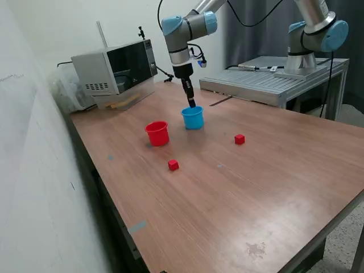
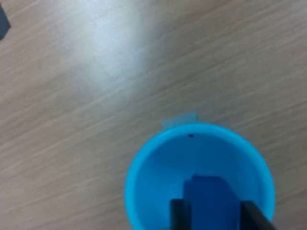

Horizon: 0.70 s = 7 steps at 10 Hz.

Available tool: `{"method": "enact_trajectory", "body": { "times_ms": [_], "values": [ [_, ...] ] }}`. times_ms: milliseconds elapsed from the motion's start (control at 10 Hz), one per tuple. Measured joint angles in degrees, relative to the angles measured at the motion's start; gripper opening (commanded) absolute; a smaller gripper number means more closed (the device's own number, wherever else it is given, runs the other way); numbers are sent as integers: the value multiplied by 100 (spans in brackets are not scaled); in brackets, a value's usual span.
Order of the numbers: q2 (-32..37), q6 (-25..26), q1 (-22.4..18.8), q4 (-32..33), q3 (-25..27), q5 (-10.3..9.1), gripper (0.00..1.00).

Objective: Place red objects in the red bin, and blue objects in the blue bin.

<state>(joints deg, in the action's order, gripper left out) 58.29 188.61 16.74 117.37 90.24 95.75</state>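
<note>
While the gripper (image 1: 191,104) hung directly above the mouth of the blue bin (image 1: 193,118), its two dark fingers (image 2: 178,214) stood on either side of a dark blue cube (image 2: 211,201). In the wrist view, the cube sat between the fingers, over the interior of the bin. The jaws were set narrow, about the width of the cube, and appeared to grip it; actual contact at the pads could not be confirmed.

The blue bin stood upright on the wooden table (image 1: 239,193), with a small piece of pale tape (image 2: 180,120) on the tabletop just beside its rim. The red bin (image 1: 157,133) stood upright near the blue bin, toward the exterior view's left, with a gap between the two cups.

Two red cubes lay on the bare tabletop, outside both bins. One red cube (image 1: 173,165) lay near the red bin, closer to the camera. The other red cube (image 1: 239,139) lay toward the exterior view's right, apart from the blue bin. Only one blue cube was visible.

A microwave oven (image 1: 116,68) stood at the far corner of the table.
</note>
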Motion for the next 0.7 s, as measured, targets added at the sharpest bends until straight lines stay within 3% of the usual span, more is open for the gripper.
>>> {"method": "enact_trajectory", "body": {
  "times_ms": [400, 700],
  "values": [
    [74, -21, 0, -16, 53, -1, 100],
    [793, -327, -210, -162, 432, -27, 100]
  ]
}}
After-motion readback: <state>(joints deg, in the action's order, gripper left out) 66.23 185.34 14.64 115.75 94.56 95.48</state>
